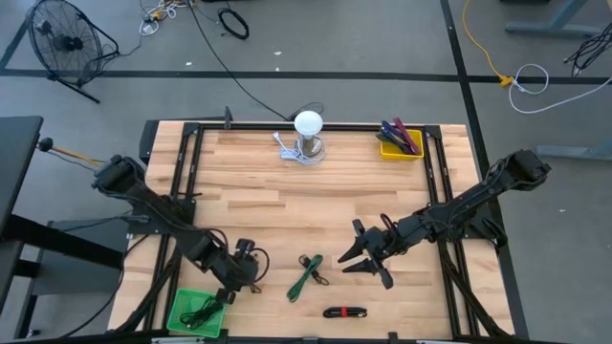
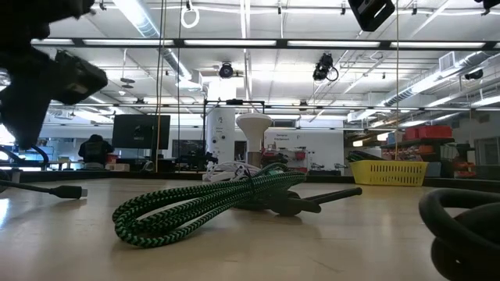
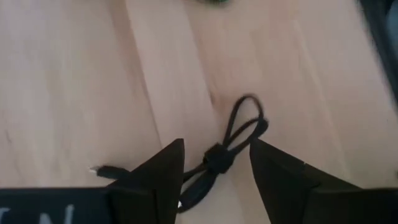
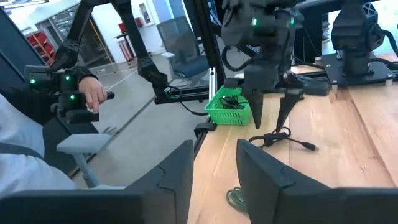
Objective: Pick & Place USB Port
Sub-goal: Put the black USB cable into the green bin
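A bundled black USB cable (image 3: 217,157) lies on the wooden table, tied at its middle, with a loop on one side and a plug (image 4: 310,147) on the other. My left gripper (image 3: 217,143) is open and points down just above it. One finger stands on each side of the tie. The right wrist view shows this gripper (image 4: 268,126) near the table's front left. The high view places it (image 1: 247,277) beside the green bin (image 1: 198,312). My right gripper (image 1: 368,260) is open, right of centre, and holds nothing.
A green braided cable (image 1: 308,275) lies between the grippers, and a black-and-red cable (image 1: 344,311) sits at the near edge. The green bin (image 4: 229,106) holds dark cables. A yellow bin (image 1: 402,143) and a white lamp-like stand (image 1: 308,134) are at the far edge. A person's hand (image 4: 93,93) shows beyond the table.
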### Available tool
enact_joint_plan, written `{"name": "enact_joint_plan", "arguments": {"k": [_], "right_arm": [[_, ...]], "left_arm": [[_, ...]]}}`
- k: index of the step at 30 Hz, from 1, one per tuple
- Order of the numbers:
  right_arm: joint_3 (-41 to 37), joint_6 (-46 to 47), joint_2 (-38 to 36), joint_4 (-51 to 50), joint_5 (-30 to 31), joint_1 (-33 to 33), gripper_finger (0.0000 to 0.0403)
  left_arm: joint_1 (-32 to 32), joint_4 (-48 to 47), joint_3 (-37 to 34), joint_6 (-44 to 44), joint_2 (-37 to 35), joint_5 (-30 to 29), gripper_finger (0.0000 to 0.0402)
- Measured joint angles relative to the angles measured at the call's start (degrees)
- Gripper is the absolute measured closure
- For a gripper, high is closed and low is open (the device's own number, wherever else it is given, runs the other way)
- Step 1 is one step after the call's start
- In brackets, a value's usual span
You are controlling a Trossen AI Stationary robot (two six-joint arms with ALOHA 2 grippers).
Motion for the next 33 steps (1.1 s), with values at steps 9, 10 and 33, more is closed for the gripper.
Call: {"name": "enact_joint_plan", "arguments": {"k": [9, 10, 33], "right_arm": [[0.00, -0.02, 0.00, 0.15, 0.00, 0.00, 0.0282], [0.00, -0.01, 0.00, 0.15, 0.00, 0.00, 0.0282], [0.00, -0.02, 0.00, -0.56, 0.00, 0.00, 0.0282]], "left_arm": [[-0.04, 4.47, 0.22, 1.84, 10.36, 3.86, 0.0211], [-0.04, 4.42, 0.24, 3.03, 10.88, 3.73, 0.0211], [-0.89, -14.57, 14.49, -4.83, 11.99, -2.97, 0.0375]]}}
